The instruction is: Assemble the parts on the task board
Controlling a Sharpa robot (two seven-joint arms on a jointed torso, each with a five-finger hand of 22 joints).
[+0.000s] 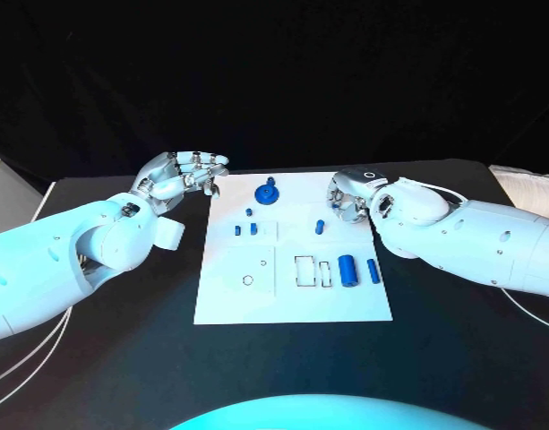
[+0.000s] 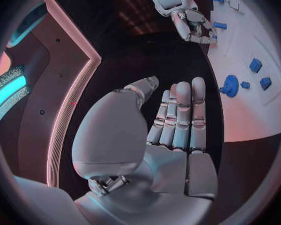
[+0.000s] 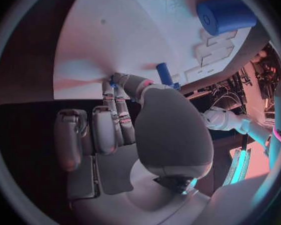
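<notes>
The white board lies mid-surface between your two hands, with the blue parts spread across it. A round knobbed part sits near the far edge. Three small pegs stand toward the left and a thick cylinder and a slimmer bar lie toward the right, beside empty slots.

Your left hand hovers just off the board's far left corner. Its fingers are extended side by side and released, grasping nothing.

Your right hand is at the board's right edge, fingers curled down toward the white plate. The wrist view shows a small blue piece just past the thumb. You cannot tell whether it is pinched or merely lying beside the fingertips.

These parts look like hard, light plastic: stiff, not fragile, but smooth enough to slip or roll, the cylinder above all. Take each across its middle with thumb against finger, squeezing the curved sides squarely. Keep the pegs upright as you lift, since a tilted one will likely jam at its hole.
</notes>
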